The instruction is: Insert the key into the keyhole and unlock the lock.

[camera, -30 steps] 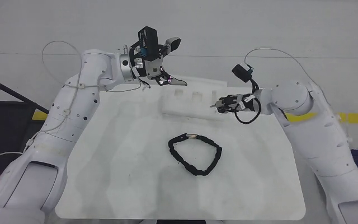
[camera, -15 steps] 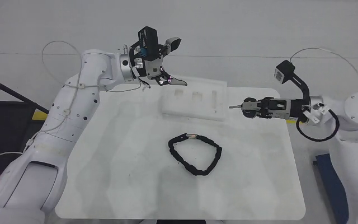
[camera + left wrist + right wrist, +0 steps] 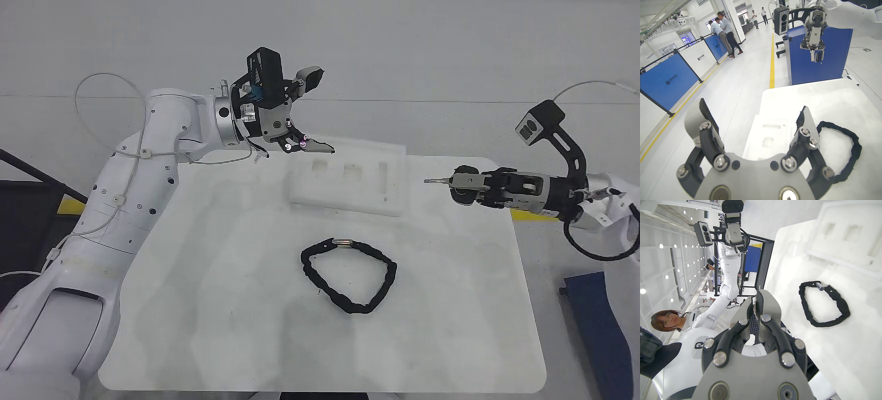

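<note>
While the right gripper is clamped on the key, it sits off the foam tray's right end, apart from it. The key blade sticks out past the fingertips and points at the tray. In the right wrist view both fingers are pressed together with the key a thin sliver between them.

Left gripper is raised over the tray's far left corner with jaws wide apart and nothing in them. In the left wrist view its two pads straddle the tray's cutouts.

The lock is a black sleeved chain in a closed loop. It lies flat on the table on the robot side of the tray, near it but not touching. Its silver cylinder is on the part of the loop closest to the tray. Can't make out the keyhole.

Key and lock are well apart, the key off the tray's right end and the lock in front of the tray's middle.
</note>
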You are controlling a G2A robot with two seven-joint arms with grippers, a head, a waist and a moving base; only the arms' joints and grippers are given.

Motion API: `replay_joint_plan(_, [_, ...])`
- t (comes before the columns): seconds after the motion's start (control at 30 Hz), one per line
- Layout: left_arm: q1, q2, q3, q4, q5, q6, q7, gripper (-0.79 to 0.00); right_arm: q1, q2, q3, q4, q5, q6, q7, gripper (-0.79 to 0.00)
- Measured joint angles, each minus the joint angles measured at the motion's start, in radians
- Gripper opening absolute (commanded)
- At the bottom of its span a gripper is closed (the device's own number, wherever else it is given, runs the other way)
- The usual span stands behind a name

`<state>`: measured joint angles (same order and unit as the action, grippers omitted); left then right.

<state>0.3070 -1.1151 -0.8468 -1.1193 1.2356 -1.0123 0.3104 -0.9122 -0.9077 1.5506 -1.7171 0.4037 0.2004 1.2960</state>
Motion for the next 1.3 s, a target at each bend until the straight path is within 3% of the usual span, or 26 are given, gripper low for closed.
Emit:
replay_joint_plan(0.4, [0.016, 0.000, -0.002, -0.009, -0.016, 0.012, -0.004, 0.000, 0.000, 0.000, 0.000, 0.000, 0.000, 0.000, 0.000, -0.785])
replay_joint_plan(0.67, [0.179, 0.001, 0.010, -0.125, -0.145, 0.078, -0.134, 0.000, 0.000, 0.000, 0.000, 0.000, 0.000, 0.000, 0.000, -0.785])
replay_joint_plan(0.87, [0.322, 0.016, 0.035, -0.253, -0.041, 0.075, -0.184, 0.000, 0.000, 0.000, 0.000, 0.000, 0.000, 0.000, 0.000, -0.785])
replay_joint_plan(1.13, [0.482, 0.026, 0.037, -0.241, 0.012, 0.154, -0.153, 0.000, 0.000, 0.000, 0.000, 0.000, 0.000, 0.000, 0.000, -0.785])
replay_joint_plan(1.3, [0.529, 0.029, 0.034, -0.220, 0.040, 0.174, -0.132, 0.000, 0.000, 0.000, 0.000, 0.000, 0.000, 0.000, 0.000, -0.785])
